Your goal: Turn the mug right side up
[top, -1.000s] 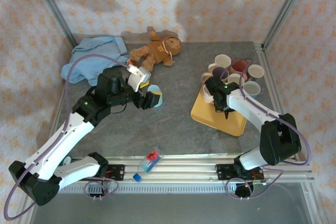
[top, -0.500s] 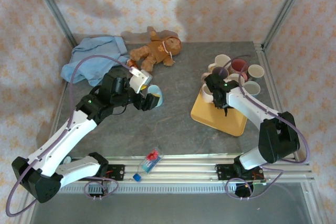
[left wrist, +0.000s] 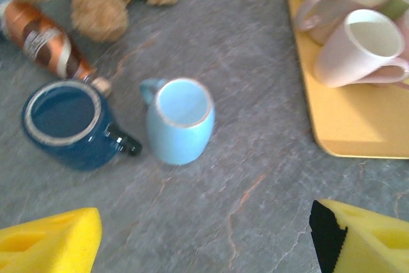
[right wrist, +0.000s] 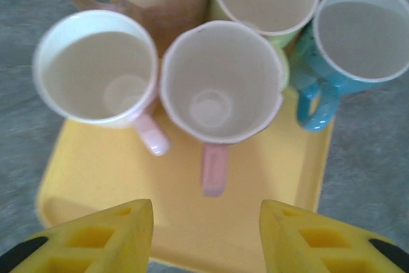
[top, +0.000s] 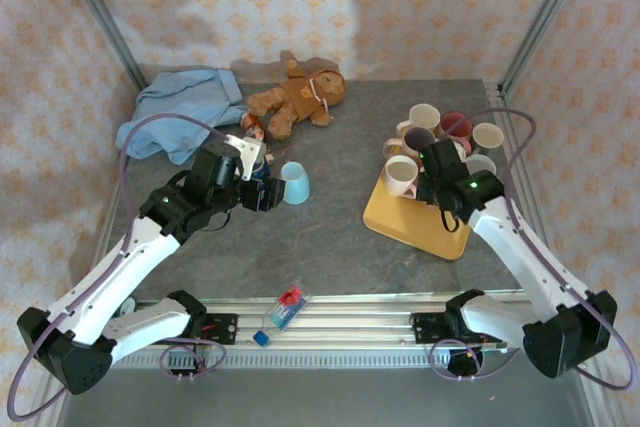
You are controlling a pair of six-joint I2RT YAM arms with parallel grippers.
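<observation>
**Pale-blue mug stands mouth-up on the grey table, both grippers free**

The pale-blue mug (left wrist: 179,123) stands on the stone-grey table (left wrist: 255,177), left of centre. Its open mouth faces up, and its handle points towards the teddy bear (top: 295,97). A dark-blue mug (left wrist: 64,126) stands just beside it, mouth up, with a brown bottle (left wrist: 48,39) lying close behind. The left gripper (left wrist: 204,234) hovers above and short of the pale-blue mug. Its yellow fingers (left wrist: 51,244) are spread wide and touch nothing.

The right gripper (right wrist: 201,222) hangs over the yellow tray (right wrist: 83,177) on the right side of the table. Its fingers stand apart with bare tray between them, gripping nothing. Below it, a white mug (right wrist: 96,75) and a pink-handled mug (right wrist: 220,87) stand mouth up on the tray. A teal mug (right wrist: 361,36) stands just to their right.
</observation>
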